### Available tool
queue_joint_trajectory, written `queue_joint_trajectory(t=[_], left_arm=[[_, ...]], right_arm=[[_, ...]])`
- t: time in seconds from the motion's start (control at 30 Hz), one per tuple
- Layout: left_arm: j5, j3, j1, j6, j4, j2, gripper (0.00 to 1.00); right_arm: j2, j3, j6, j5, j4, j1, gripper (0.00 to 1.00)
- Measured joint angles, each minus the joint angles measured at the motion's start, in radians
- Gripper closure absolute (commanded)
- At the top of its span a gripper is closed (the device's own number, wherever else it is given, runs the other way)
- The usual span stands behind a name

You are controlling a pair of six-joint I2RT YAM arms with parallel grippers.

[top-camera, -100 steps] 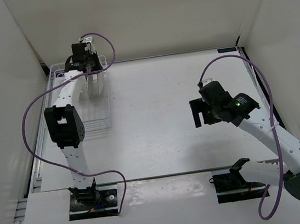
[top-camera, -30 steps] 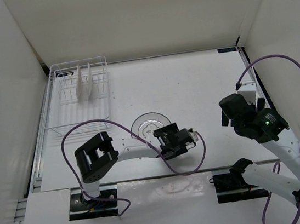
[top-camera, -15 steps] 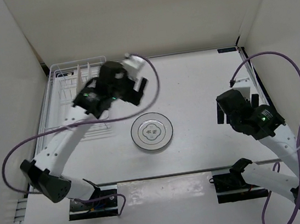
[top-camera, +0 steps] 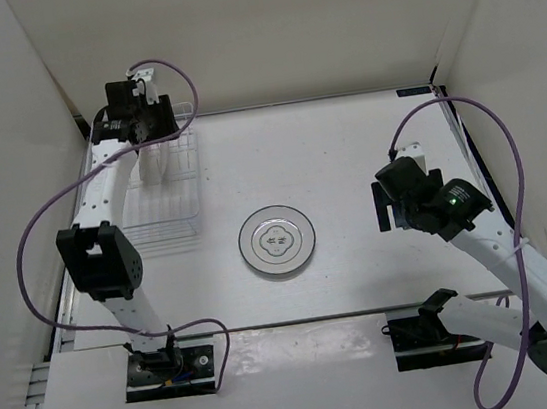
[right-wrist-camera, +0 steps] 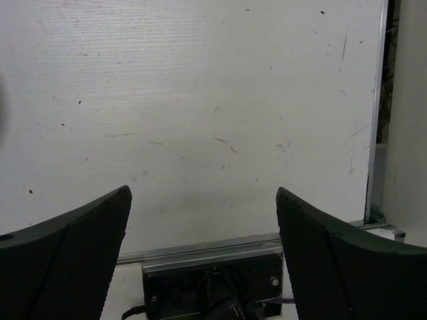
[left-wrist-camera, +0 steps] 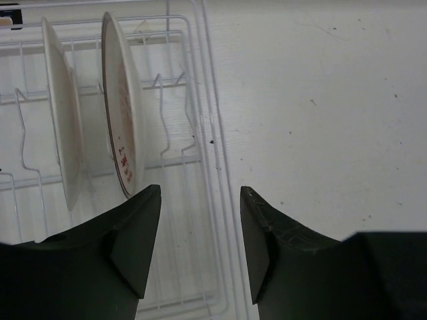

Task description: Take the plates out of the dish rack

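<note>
**A:** Give me the layout, biggest thing first.

**B:** The worktop (top-camera: 376, 141) carries the white wire dish rack (top-camera: 156, 230) along its left side. One white-grey plate (top-camera: 277, 241) with a dark centre motif lies flat on the worktop, off the rack's right side and level with its near end. Two more plates stand on edge in the rack's far end. One is a patterned plate (left-wrist-camera: 123, 127) with reddish-orange marks. The other is a plain pale plate (left-wrist-camera: 60, 127), one slot further in from the rack's right rail.

**A:** Which arm is placed for them?

**B:** The left. The left end effector (left-wrist-camera: 200, 193) hangs over the rack's far end, part open with nothing between its fingers. The right end effector (right-wrist-camera: 203, 193) is well apart from the rack, over bare worktop beyond the flat plate. It is wide open and also empty.

**A:** What does the grab turn on?

**B:** A sideways offset. In the left wrist view the gap between the fingers sits over the rack's right rail. The patterned plate is off to the view's left, its lower rim just beside the finger on that side. The plate's edge runs away from the camera, so the closing line crosses its faces. I'd judge it needs a shift toward the plate, then a descent.
</note>
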Motion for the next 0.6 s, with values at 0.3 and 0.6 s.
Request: queue_joint_trajectory(t=[0.3, 0.6], left_arm=[[0.052, 0.136, 0.068, -0.026, 0.028, 0.171, 0.32], [0.064, 0.165, 0.067, -0.016, 0.058, 0.261, 0.32]], right_arm=[[0.007, 0.000, -0.021, -0.014, 0.001, 0.000, 0.10], [0.026, 0.020, -0.020, -0.014, -0.002, 0.000, 0.10]])
